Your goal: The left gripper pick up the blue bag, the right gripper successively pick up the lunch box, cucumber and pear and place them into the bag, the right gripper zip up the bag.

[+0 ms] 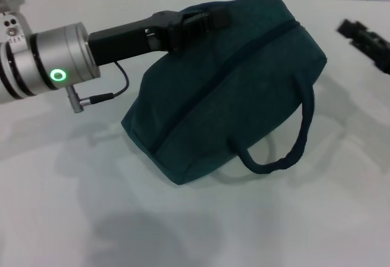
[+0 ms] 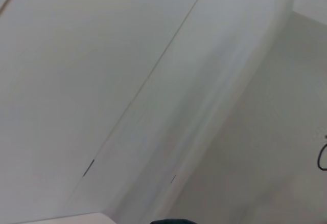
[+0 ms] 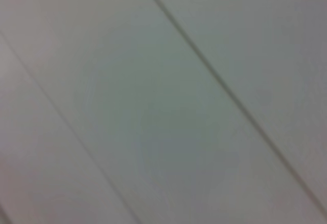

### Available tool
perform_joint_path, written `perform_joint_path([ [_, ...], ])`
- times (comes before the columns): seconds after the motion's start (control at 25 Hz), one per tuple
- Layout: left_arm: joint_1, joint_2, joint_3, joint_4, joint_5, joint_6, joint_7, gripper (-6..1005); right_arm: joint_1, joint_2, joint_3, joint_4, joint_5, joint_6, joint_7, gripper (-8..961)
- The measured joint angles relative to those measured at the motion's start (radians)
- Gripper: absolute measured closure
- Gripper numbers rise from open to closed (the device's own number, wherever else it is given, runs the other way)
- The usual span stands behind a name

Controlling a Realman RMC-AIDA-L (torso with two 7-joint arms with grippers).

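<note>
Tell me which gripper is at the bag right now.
The left gripper, on the arm with the green ring light: its black claw lies against the top of the blue bag. The right gripper sits apart, over the table at the right edge.

The work surface is a white table [image 1: 91,218] with soft shadows across it. Pale wall panels [image 2: 76,70] with thin dark seams fill both wrist views.

Left end effector [image 1: 204,20] extended; right end effector [image 1: 365,41] aside.
</note>
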Motion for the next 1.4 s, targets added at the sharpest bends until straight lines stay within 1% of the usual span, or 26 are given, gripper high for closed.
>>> perform_joint_path([
  [0.12, -0.031, -0.002, 0.003, -0.049, -0.012, -0.006, 0.029, 884, -0.036, -0.030, 0.029, 0.003, -0.003, -0.029, -0.005, 305],
  [0.2, -0.048, -0.002, 0.014, -0.083, -0.032, -0.016, 0.051, 880, -0.059, -0.052, 0.042, 0.005, -0.002, -0.038, -0.008, 297],
  [0.28, -0.060, -0.004, 0.035, -0.104, -0.048, -0.041, 0.062, 875, -0.073, -0.061, 0.054, 0.004, -0.002, -0.042, -0.009, 289],
  [0.36, -0.076, -0.006, 0.075, -0.125, -0.073, -0.082, 0.072, 871, -0.089, -0.068, 0.070, 0.003, -0.003, -0.050, -0.009, 281],
  [0.56, -0.102, -0.007, 0.227, -0.153, -0.176, -0.186, 0.089, 860, -0.097, -0.072, 0.083, 0.011, -0.004, -0.068, -0.010, 262],
  [0.76, -0.106, -0.009, 0.332, -0.154, -0.254, -0.309, 0.100, 849, -0.098, -0.068, 0.081, 0.017, -0.006, -0.069, -0.010, 242],
  [0.96, -0.107, -0.009, 0.347, -0.154, -0.264, -0.356, 0.122, 837, -0.096, -0.067, 0.080, 0.017, -0.018, -0.070, -0.011, 222],
  [1.08, -0.102, -0.010, 0.348, -0.154, -0.279, -0.355, 0.163, 831, -0.092, -0.067, 0.079, 0.015, -0.021, -0.074, -0.011, 210],
  [1.32, -0.093, -0.009, 0.349, -0.154, -0.306, -0.352, 0.185, 817, -0.089, -0.069, 0.079, 0.014, -0.029, -0.090, -0.012, 187],
  [1.4, -0.089, -0.008, 0.349, -0.154, -0.318, -0.352, 0.202, 702, -0.089, -0.070, 0.081, 0.010, -0.038, -0.101, -0.018, 179],
])
